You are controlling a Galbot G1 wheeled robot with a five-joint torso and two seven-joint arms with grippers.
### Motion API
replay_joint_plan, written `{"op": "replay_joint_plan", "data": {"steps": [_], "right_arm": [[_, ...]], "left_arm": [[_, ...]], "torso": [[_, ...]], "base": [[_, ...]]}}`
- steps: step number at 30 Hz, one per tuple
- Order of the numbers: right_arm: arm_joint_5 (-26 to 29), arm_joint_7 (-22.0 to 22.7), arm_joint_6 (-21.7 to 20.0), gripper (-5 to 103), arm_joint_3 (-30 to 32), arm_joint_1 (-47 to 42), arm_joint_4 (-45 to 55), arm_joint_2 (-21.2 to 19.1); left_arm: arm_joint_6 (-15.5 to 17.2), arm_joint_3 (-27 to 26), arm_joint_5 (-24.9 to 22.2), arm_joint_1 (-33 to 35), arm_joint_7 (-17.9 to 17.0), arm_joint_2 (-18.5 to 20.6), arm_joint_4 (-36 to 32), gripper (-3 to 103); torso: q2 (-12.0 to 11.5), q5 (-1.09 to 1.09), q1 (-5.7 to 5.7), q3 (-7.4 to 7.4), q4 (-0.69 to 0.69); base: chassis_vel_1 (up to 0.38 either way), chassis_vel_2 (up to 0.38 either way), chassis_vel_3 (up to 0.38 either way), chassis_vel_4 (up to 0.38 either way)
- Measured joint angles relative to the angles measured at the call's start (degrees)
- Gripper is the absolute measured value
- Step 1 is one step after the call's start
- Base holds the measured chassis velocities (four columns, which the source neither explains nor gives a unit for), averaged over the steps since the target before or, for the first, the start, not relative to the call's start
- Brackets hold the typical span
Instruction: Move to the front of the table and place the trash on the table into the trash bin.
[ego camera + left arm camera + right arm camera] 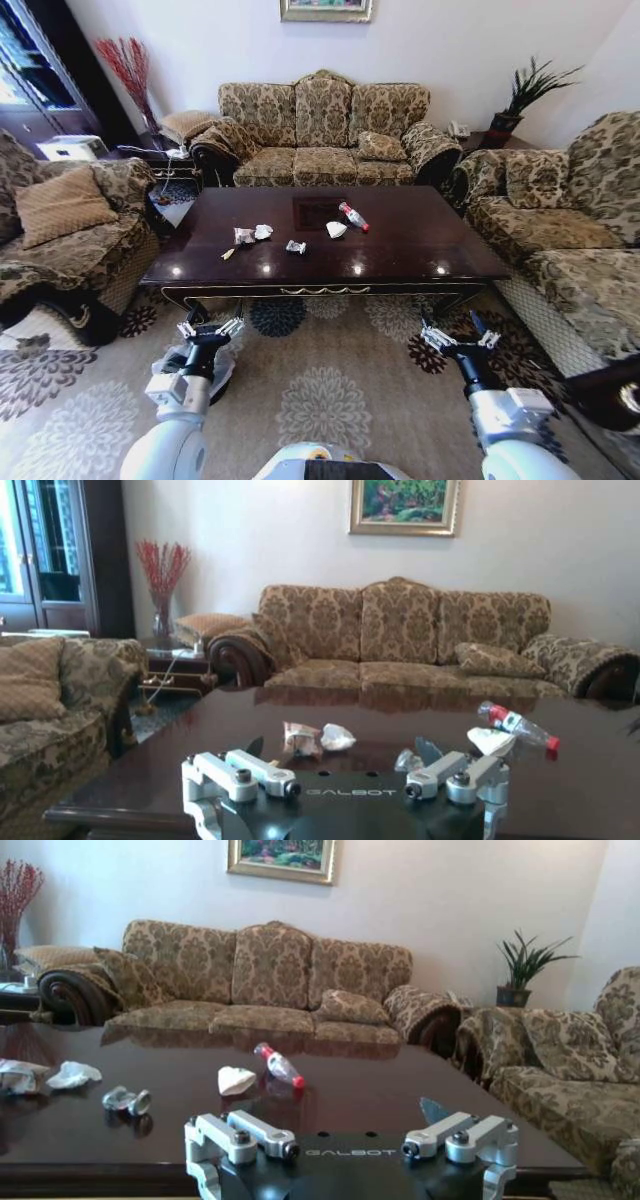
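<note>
We face the long front edge of the worktop (420,250), a dark glossy table with a sofa (322,130) beyond it at 12 o'clock and armchairs at 9 and 3.

Trash lies in a loose band across the middle of the worktop, some pieces close to each other:
- bottle (353,216), clear with a red cap, on its side at about 3 o'clock from the centre inset.
- white wad (336,229) just beside the bottle, toward 7 o'clock of it.
- small shiny wrapper (295,247) nearer the front edge, at 6 o'clock of the inset.
- crumpled wrapper (244,236) and white paper (263,231), touching or nearly so, at 9 o'clock of the inset.
- yellowish scrap (228,254) at 7 o'clock of that pair, closest to the front edge.

Left claw (210,329) hovers over the carpet short of the worktop's front edge, at 7 o'clock in the head view, fingers spread, holding nothing. The left wrist view looks across the worktop at the pair of wrappers and the bottle.

Right claw (460,340) hovers likewise short of the front edge at 5 o'clock, fingers spread and empty. From its wrist we see the wad and bottle ahead.
</note>
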Motion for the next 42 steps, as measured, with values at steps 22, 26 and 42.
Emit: {"op": "replay_joint_plan", "data": {"steps": [22, 26, 42], "right_arm": [[-3.7, -2.5, 6.7, 100, 0.3, -0.8, -2.3, 0.4], [-3.3, -2.0, 8.9, 100, 0.4, -0.3, -3.7, 0.4], [-2.2, -0.4, 11.7, 100, 2.0, -1.0, -7.0, 0.5]], "left_arm": [[-1.2, 0.3, 1.4, 0.3, 0.0, -0.3, 1.2, 100], [-1.3, 0.2, 1.3, 0.0, 0.0, -0.2, 3.3, 100], [-3.6, 0.8, 2.9, -11.7, 3.7, 2.2, 38.9, 100]], "torso": [[0.0, -0.01, -0.01, -0.01, -0.01], [0.0, -0.06, 0.01, 0.00, 0.00], [0.0, -0.05, 0.00, 0.00, -0.02]], "base": [[0.250, 0.261, -0.250, -0.259], [0.309, 0.264, -0.238, -0.280], [0.008, -0.001, -0.006, -0.018]]}}
